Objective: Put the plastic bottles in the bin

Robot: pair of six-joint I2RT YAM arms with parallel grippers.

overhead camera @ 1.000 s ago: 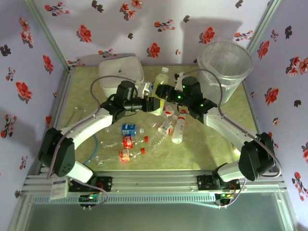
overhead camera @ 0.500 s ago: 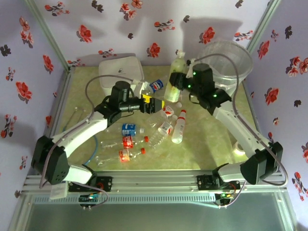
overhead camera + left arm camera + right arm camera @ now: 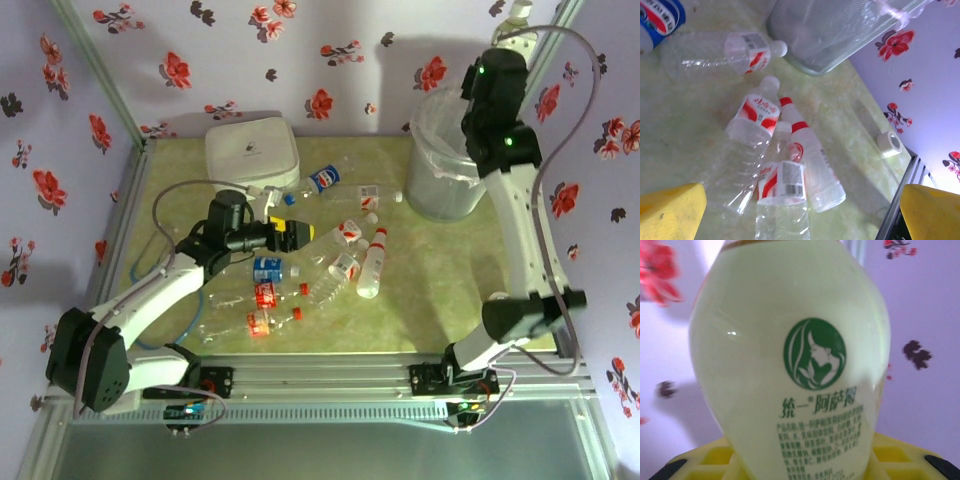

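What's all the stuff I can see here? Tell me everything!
loose bottles: about eight, clear with red or blue labels, lying in the middle.
pale green bottle: one, raised high in the right tool.
bin: one, see-through grey-white, far right.
box: one, white, far left.
tape roll: one, white, near the right edge of the table.
left tool: one, yellow-tipped, open over the loose bottles.
right tool: one, yellow-tipped, shut on the pale green bottle.

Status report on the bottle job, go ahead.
Left gripper open, low over loose bottles. Right gripper shut on pale green bottle, raised beside bin. Nothing seen blocking bin.
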